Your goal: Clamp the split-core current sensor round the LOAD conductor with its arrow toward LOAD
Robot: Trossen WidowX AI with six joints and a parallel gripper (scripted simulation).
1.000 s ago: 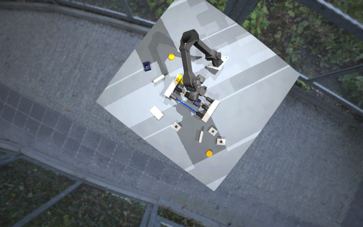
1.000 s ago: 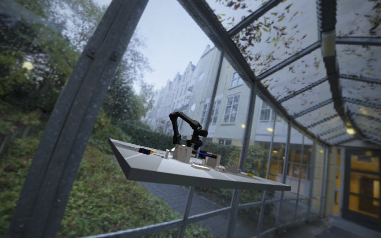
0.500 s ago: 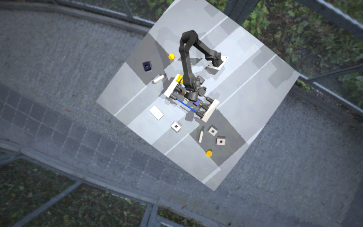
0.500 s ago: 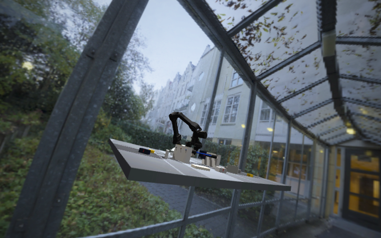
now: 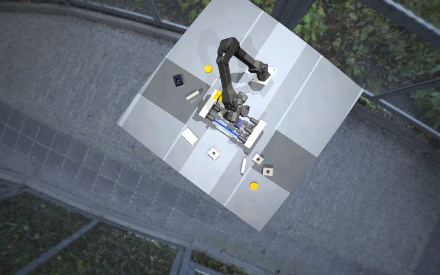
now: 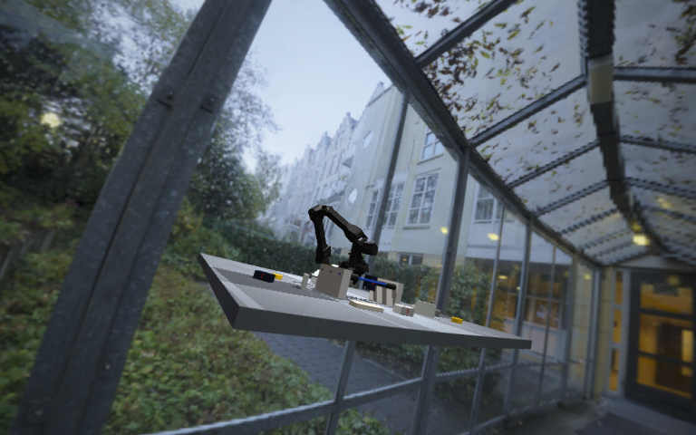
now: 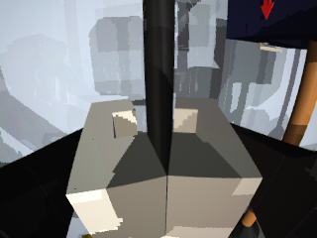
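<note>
The pale sensor (image 7: 134,210) is large in the wrist view, its two halves on either side of the black conductor (image 7: 159,59). The halves meet along a seam at the near face; whether they are latched cannot be told. No arrow shows on the faces in view. My gripper (image 7: 157,130) is open, with one dark finger on each side of the sensor and partly hidden behind it. The yellow LOAD marker (image 5: 217,94) is beside the left end block in the top view. The arm hides the sensor there.
A navy block (image 7: 272,22) (image 5: 239,124) with a red arrow sits by the orange conductor (image 7: 303,94). A blue conductor (image 5: 226,128) runs between the white end blocks (image 5: 208,106) (image 5: 255,134). Another navy block (image 5: 177,79), pale blocks and yellow discs (image 5: 207,69) (image 5: 253,185) lie around.
</note>
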